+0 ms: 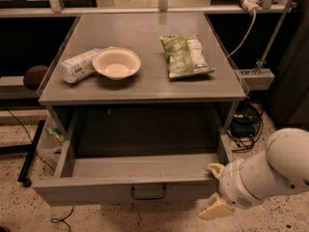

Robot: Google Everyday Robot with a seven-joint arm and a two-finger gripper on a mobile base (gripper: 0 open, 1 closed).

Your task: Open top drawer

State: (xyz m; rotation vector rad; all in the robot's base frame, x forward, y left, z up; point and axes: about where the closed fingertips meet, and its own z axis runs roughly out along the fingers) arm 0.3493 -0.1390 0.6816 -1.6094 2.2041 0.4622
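While the pincer (215,189) flanks it, the grey top drawer (140,168) gapes.

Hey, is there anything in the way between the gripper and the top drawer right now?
Nothing visible. The gripper sits low at the front right corner of the top drawer, with no object between them. The drawer is already pulled out.

Speckled floor (14,144), grey table (140,28)
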